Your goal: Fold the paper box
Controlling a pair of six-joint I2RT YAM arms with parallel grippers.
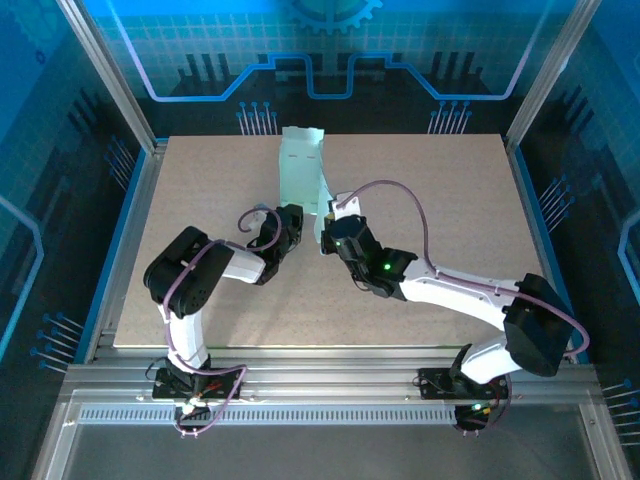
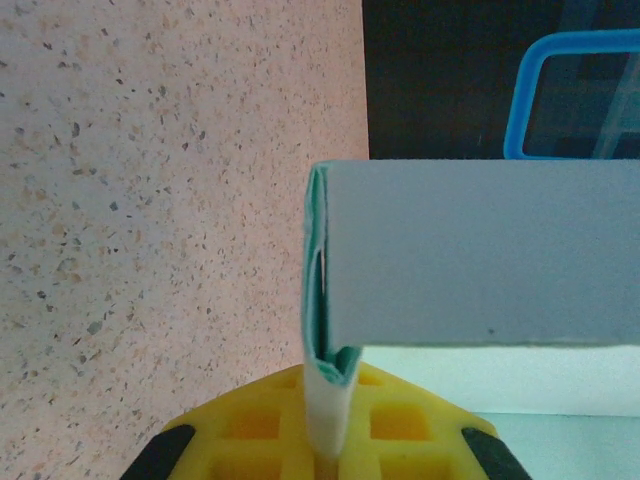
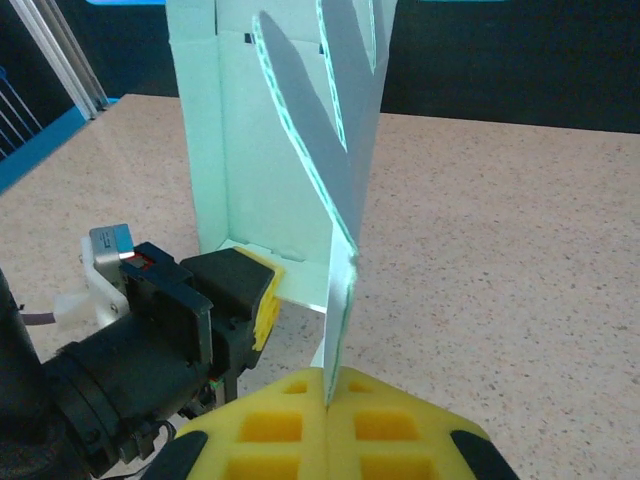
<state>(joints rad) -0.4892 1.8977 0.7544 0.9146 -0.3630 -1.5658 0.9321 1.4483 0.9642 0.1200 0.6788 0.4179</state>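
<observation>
Top camera looks down; close wrist cameras apparently share the paper box.

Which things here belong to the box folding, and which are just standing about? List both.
In the job: paper box, pinched by the left gripper and the right gripper.
Not in the job: table, aluminium frame, blue backdrop.

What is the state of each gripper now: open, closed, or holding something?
Left gripper: closed, holding the paper box.
Right gripper: closed, holding a flap of the paper box.
</observation>
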